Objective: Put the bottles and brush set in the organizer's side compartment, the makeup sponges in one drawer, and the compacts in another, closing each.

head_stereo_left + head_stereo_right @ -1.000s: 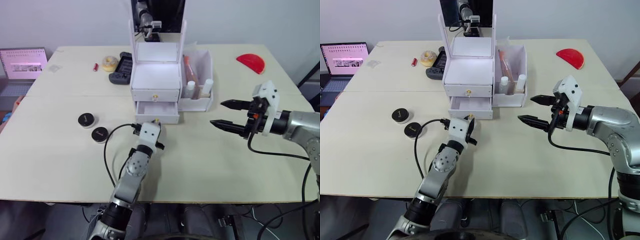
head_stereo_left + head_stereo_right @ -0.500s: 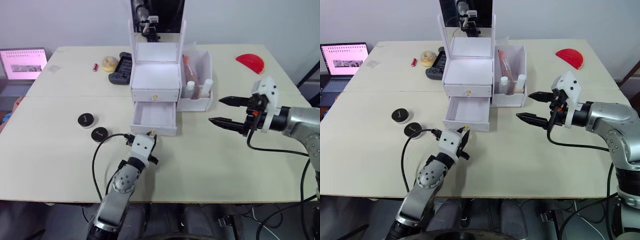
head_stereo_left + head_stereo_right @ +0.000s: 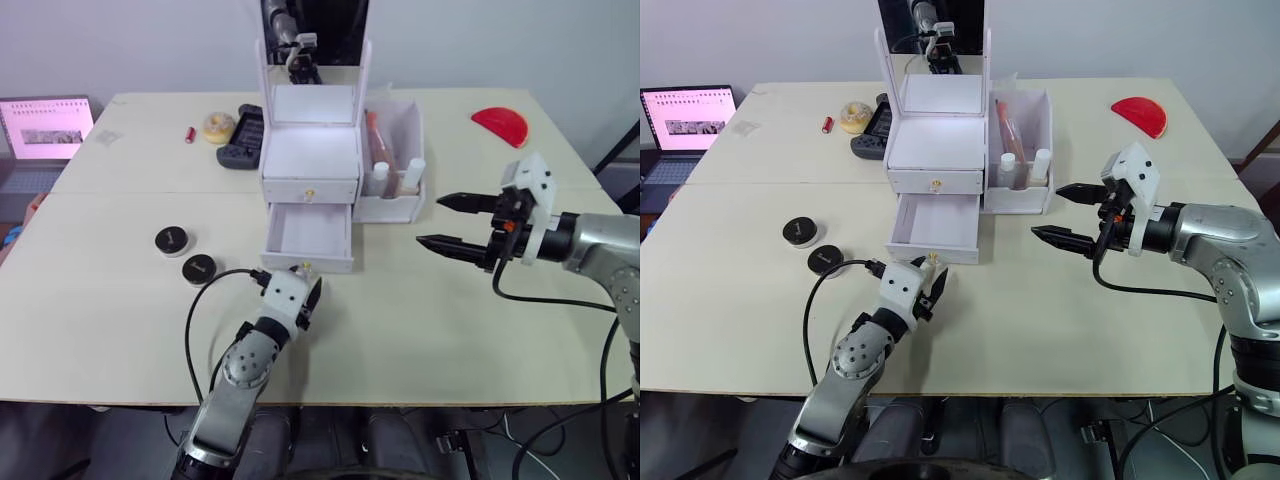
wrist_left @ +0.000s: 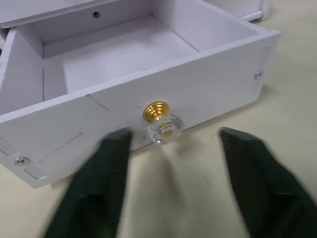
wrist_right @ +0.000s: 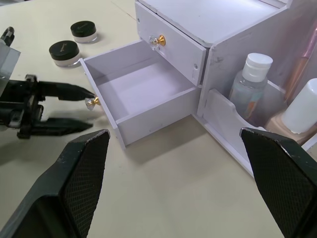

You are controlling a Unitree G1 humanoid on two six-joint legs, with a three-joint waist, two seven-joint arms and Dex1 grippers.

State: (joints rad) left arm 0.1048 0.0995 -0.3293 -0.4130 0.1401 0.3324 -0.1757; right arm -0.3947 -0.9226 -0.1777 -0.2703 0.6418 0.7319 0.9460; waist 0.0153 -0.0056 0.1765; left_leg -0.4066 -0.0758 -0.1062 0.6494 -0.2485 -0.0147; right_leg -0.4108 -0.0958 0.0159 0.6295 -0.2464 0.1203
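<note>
Left eye view: the white organizer [image 3: 311, 165] stands upright near the middle of the desk [image 3: 420, 320], with a mirror frame rising from its top. Its lower drawer [image 3: 310, 236] is pulled out and shows a bare interior; the upper drawer [image 3: 310, 188] is shut. The knob [image 4: 162, 124] of the lower drawer, clear with a gold base, sits between the two fingers of the left gripper [image 3: 307, 287], whose jaws are spread and stand apart from the knob on both sides. The side compartment [image 3: 395, 160], attached to the organizer on the robot's right, holds two white-capped bottles [image 3: 398, 178] at its front and a brush set [image 3: 377, 138] leaning behind them. Two black compacts [image 3: 186, 254] lie on the desk to the robot's left of the organizer, near each other and apart from the drawer. The right gripper [image 3: 453, 222] hovers over the desk to the robot's right of the side compartment, jaws spread wide and holding nothing. A red dome-shaped object [image 3: 501, 125] lies near the far right corner of the desk. A laptop [image 3: 45, 128] sits beside the desk's far left edge.
</note>
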